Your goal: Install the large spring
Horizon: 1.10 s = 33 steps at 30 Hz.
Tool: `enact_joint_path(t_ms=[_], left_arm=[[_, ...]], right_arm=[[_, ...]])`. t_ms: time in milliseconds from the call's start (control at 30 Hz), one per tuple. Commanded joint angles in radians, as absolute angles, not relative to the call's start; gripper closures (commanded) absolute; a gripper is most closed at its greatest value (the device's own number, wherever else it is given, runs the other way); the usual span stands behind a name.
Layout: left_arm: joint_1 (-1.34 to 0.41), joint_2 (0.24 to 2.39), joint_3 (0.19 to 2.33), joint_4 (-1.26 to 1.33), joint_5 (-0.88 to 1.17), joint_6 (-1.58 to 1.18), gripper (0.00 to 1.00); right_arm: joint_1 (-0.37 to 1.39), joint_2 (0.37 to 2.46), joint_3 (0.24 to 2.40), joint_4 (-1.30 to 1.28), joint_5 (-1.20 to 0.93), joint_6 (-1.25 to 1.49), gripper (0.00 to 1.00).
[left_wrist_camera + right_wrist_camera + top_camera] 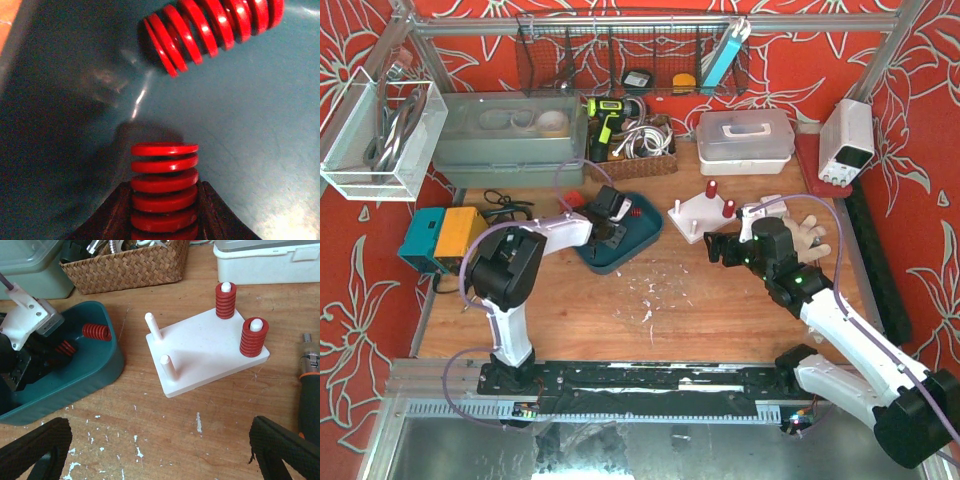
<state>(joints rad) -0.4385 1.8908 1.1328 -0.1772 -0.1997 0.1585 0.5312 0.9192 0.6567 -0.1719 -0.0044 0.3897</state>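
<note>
— While the left pincer (165,215) is clamped on that red spring (164,182), where does the thing actually sit?

— Down inside the teal tray (260,140). The left wrist camera shows dark fingers (107,222) pressed against both sides of the coil. Its flat, glossy turns are stacked tight, and its free end pokes out ahead of them over the smooth plastic floor.

— And the other coil?

— A second spring (215,30) lies on its side just beyond, apart from the held one.

— Can you tell any of that from overhead?

— Partly. From above, the arm covers part of the tray, but teal floor and a red spring still show. The right wrist camera adds the rest. A white slab (200,350) rests on the scuffed wooden table (150,410), with two bare round pegs (152,325) along one edge. Across from them, two pegs wear a slim spring (225,302) and a fat spring (253,337), both red.

— The right pincer (160,450)?

— Spread wide and gripping nothing. Its black pads sit at the bottom corners of that view, above the table in front of the slab. A woven basket (130,267) stands behind.
</note>
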Motion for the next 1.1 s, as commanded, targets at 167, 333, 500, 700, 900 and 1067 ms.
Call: enact_joint_path(t_ms=[167, 333, 500, 700, 900, 1067], left_arm=[[-0.437, 1.718, 1.036, -0.046, -0.077, 0.126, 0.91], [-0.436, 1.583, 0.916, 0.128, -0.020, 0.111, 0.94], [-0.438, 1.379, 0.731, 0.428, 0.101, 0.066, 0.96], [-0.486, 1.184, 0.503, 0.749, 0.213, 0.036, 0.96], [-0.612, 1.120, 0.344, 0.909, 0.204, 0.121, 0.95], [-0.696, 1.107, 0.254, 0.999, 0.144, 0.181, 0.95]], right_arm=[[0.538, 0.907, 0.649, -0.169, 0.013, 0.391, 0.03], [0.538, 0.916, 0.655, -0.174, 0.008, 0.388, 0.03], [0.538, 0.900, 0.676, -0.186, -0.017, 0.396, 0.02], [0.538, 0.917, 0.804, -0.325, -0.162, 0.431, 0.01], [0.557, 0.962, 0.866, -0.310, -0.434, 0.484, 0.02], [0.678, 1.031, 0.934, -0.352, -0.420, 0.458, 0.12]])
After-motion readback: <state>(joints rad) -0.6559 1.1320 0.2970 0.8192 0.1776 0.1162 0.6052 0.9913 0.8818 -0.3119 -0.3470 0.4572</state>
